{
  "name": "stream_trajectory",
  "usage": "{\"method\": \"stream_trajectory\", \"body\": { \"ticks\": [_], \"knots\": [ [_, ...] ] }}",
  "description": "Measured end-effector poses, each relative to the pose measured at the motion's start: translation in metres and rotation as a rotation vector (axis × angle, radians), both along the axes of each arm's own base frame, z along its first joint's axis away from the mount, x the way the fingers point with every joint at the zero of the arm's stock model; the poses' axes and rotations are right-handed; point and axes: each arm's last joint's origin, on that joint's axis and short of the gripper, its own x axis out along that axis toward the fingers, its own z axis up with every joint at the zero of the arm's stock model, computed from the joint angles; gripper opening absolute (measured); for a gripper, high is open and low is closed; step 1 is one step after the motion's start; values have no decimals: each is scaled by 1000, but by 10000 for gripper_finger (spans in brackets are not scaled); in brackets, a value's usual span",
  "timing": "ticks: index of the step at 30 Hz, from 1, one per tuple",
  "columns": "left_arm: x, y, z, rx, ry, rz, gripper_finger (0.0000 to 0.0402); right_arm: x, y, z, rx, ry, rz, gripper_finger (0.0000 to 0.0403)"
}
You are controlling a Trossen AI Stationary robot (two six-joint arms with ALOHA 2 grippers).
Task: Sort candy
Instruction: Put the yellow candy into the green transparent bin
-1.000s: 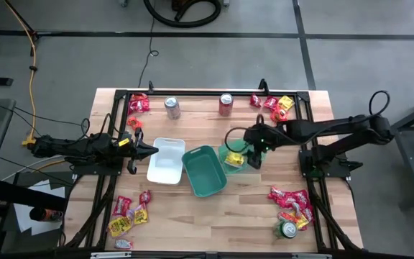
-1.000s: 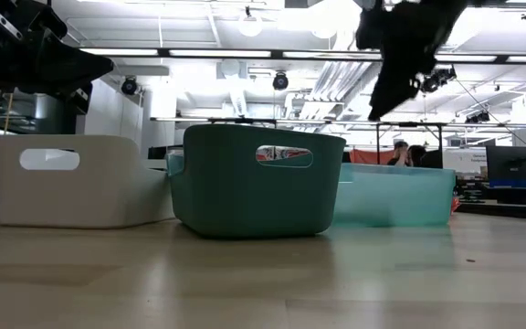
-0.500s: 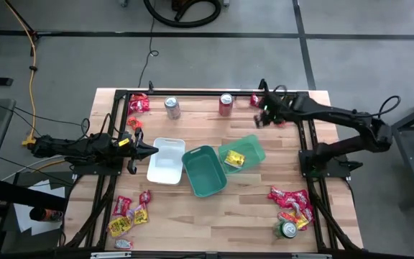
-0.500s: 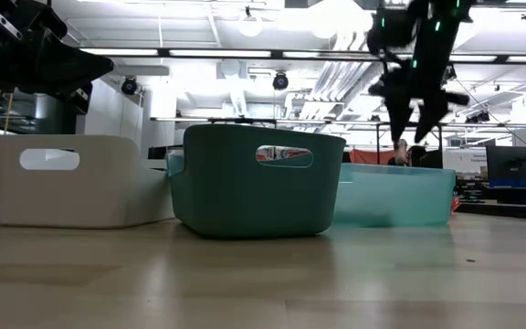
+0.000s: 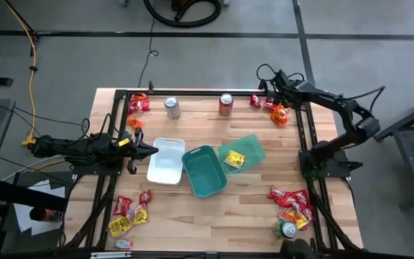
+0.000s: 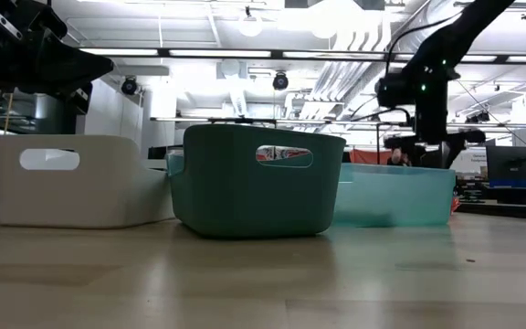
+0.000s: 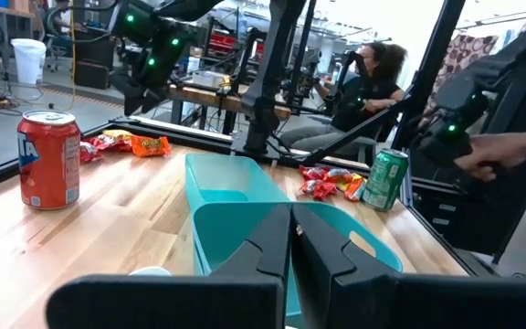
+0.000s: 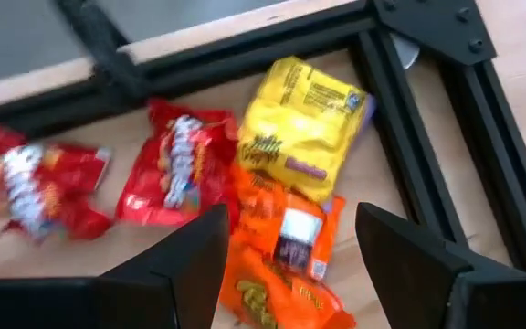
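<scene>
Candy packets lie in four heaps on the table. My right gripper [image 5: 274, 101] hovers open above the far-right heap [image 5: 277, 110]. In the right wrist view its fingers [image 8: 290, 219] stand either side of an orange packet [image 8: 281, 233], with a yellow packet [image 8: 304, 123] and red packets [image 8: 176, 174] just beyond; it touches none of them. One yellow packet [image 5: 234, 160] lies inside the light green tray [image 5: 254, 147]. My left gripper [image 5: 153, 150] waits shut at the white tray's [image 5: 166, 160] left side, off the table [image 7: 292, 228].
A dark green tray [image 5: 205, 170] sits between the white and light green ones. Other candy heaps lie far left [image 5: 139, 104], near left [image 5: 129, 212] and near right [image 5: 291, 201]. Silver [image 5: 172, 108], red [image 5: 226, 104] and green [image 5: 287, 229] cans stand about. Black frame rails [image 8: 482, 119] border the far-right heap.
My right gripper has left the light green tray, where the yellow packet stays, and has swung toward the table's far right corner. It now hangs over the candy heap there. My left arm has kept still.
</scene>
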Motion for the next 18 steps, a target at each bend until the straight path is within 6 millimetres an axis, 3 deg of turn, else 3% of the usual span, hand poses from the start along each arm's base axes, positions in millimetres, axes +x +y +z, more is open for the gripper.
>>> {"method": "stream_trajectory", "body": {
  "ticks": [8,14,18],
  "knots": [
    [0,0,0,0,0,0,1,7,-2,-11,63,-64,-13,236],
    [0,0,0,0,0,0,1,18,18,15,49,-147,296,236],
    [0,0,0,0,0,0,1,28,56,39,155,-323,660,236]
  ]
}}
